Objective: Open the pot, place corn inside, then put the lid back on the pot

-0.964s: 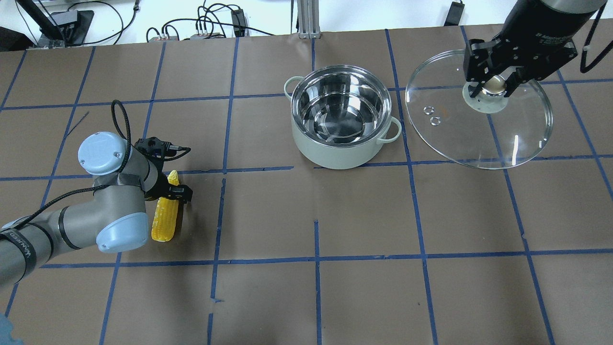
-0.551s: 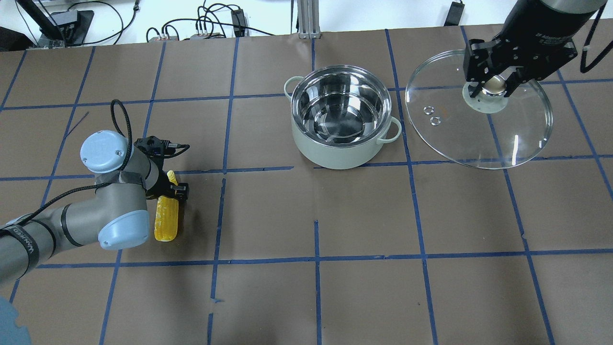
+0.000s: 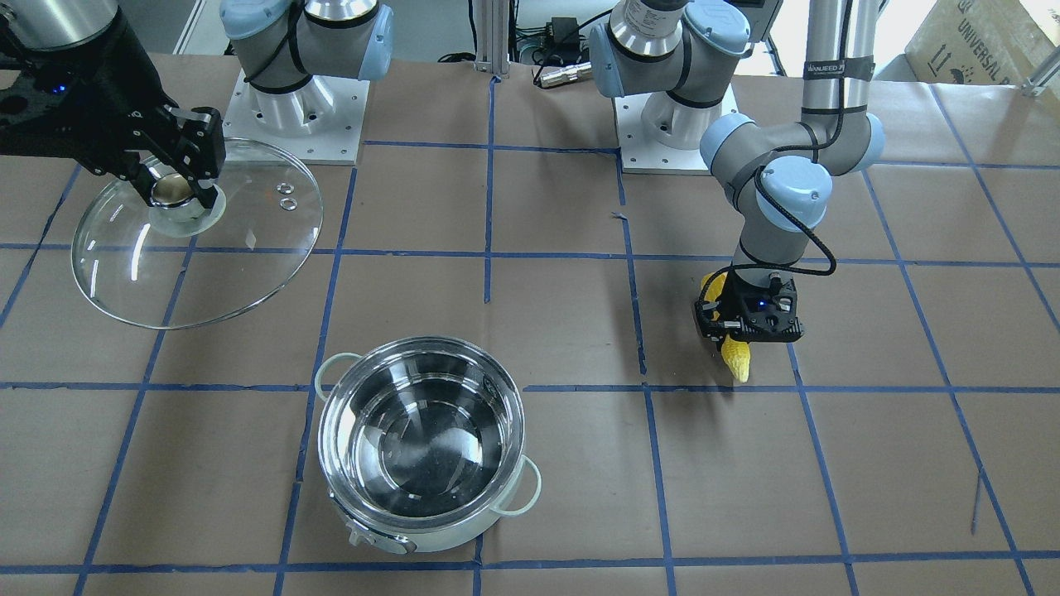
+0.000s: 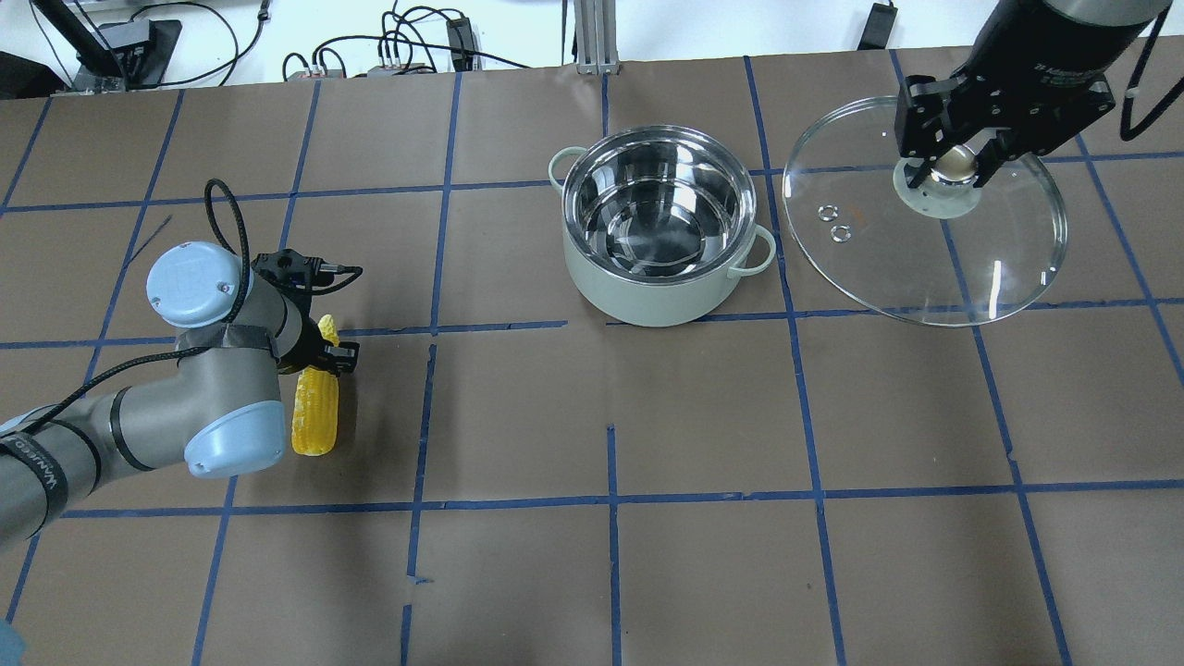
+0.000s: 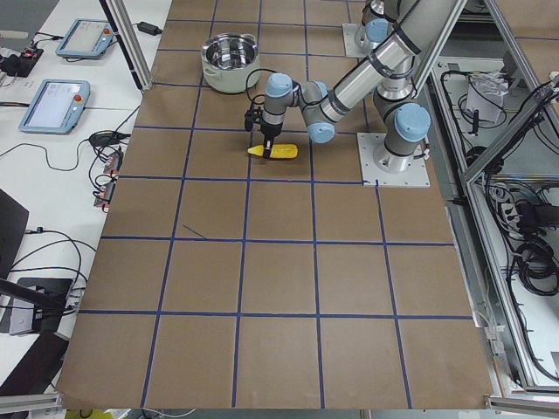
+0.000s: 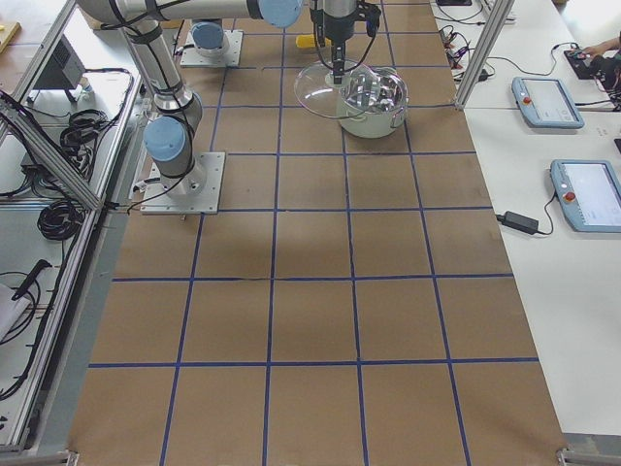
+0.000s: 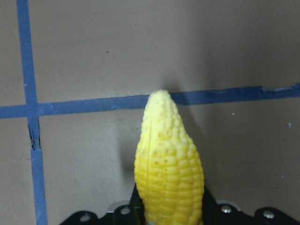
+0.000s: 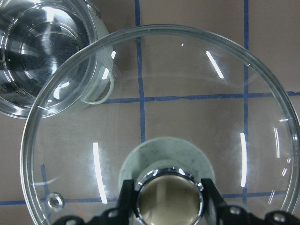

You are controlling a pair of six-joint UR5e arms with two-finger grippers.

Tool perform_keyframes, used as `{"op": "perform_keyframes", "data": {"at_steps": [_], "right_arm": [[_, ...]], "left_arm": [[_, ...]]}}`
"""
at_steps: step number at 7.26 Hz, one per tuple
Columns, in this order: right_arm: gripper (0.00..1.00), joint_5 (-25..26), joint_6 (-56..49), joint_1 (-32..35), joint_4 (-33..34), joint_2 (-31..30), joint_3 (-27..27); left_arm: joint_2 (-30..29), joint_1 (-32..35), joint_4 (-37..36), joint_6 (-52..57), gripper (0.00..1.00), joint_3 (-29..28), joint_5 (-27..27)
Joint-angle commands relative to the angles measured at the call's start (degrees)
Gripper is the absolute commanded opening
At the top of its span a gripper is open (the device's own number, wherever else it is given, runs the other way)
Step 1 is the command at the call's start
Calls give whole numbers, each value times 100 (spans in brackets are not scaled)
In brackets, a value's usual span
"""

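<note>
The pot stands open and empty at the table's middle back; it also shows in the front view. The yellow corn lies low over the table at the left. My left gripper is closing on the corn near its pointed end. The left wrist view shows the corn sticking out between the jaws. My right gripper is shut on the knob of the glass lid. It holds the lid about level in the air to the right of the pot. The right wrist view shows the lid and the pot beside it.
Brown paper with a blue tape grid covers the table. Cables and boxes lie beyond the far edge. The two arm bases stand on plates at the robot's side.
My left gripper has shifted slightly left and back with the corn, and the corn has turned a little. The right arm and the lid have not moved.
</note>
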State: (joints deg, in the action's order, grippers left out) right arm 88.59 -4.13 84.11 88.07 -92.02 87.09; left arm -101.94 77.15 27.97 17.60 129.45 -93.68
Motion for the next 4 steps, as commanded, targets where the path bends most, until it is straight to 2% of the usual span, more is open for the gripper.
{"op": "perform_keyframes", "data": {"at_steps": [1,2,4], "right_arm": [[41,0,0,0,0,0,1],[41,0,-17,0,0,9,1],[41,9,-70,-35,0,17,1]], "left_arm": [[637,46,-11,76,21,-42,60],[763,37,-29,112,22,-42,78],[571,11,-185,104,23,63,69]]}}
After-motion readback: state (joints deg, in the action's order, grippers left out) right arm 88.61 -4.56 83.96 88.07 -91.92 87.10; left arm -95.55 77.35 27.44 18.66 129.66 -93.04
